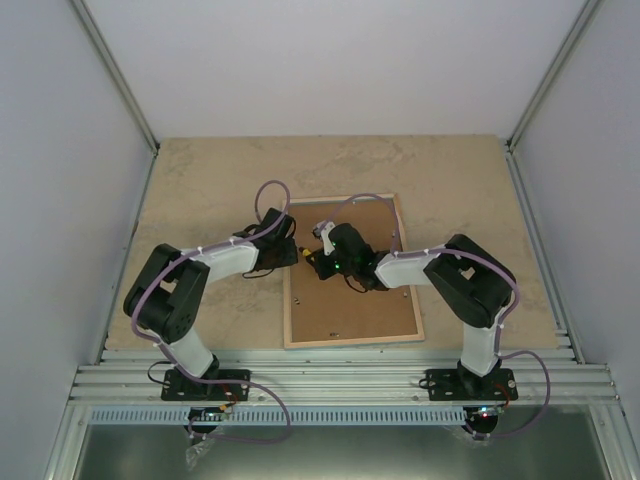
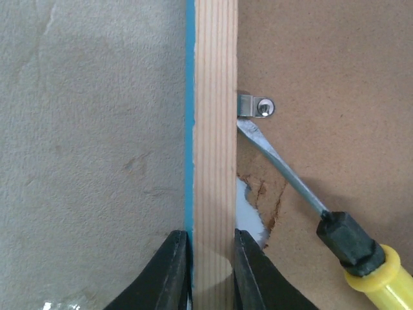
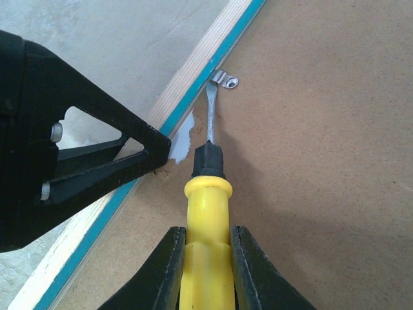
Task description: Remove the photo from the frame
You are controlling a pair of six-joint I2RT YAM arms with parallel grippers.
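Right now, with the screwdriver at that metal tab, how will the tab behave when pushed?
The metal tab looks thin and pinned by one rivet, so it probably swivels or bends rather than snaps. Its shiny surface may let the screwdriver slip off.

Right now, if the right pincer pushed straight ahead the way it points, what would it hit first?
Probably the small silver metal clip: the yellow-handled screwdriver in the right pincer points at it, pale wooden frame rail just beyond.
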